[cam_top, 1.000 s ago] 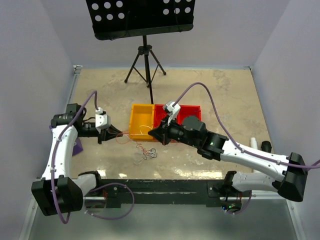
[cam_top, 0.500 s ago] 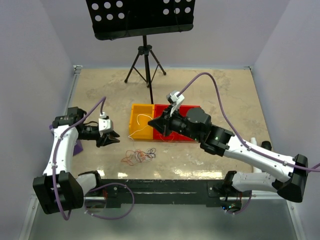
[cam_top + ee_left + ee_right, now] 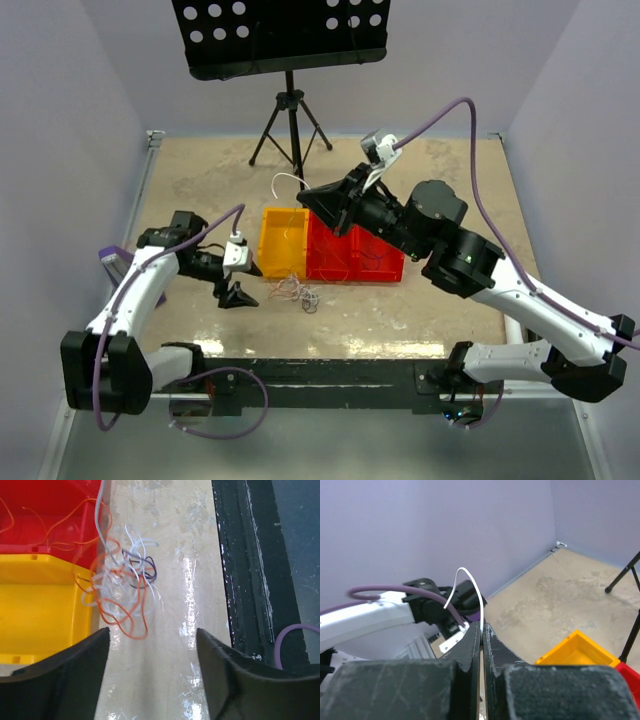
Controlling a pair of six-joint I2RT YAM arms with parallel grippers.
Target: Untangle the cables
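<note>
- Nearest the front edge of the table [image 3: 170, 540], the left gripper [image 3: 152, 680] stands wide open and empty; the bundle of cables [image 3: 122, 587] lies just beyond its jaws, untouched.
- Beside the yellow bin [image 3: 40, 610] that bundle looks knotted, so most untangling remains.
- Farther back, the right gripper [image 3: 481, 627] is pinched shut on one white cable [image 3: 463, 569], raised high.

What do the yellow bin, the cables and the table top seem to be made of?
Yellow bin: probably moulded plastic, smooth, even colour. Cables: thin plastic-coated wire, it seems; they hold loose springy loops. Table top: stone-look, mottled beige, glossy; glare shows. True material unclear.
</note>
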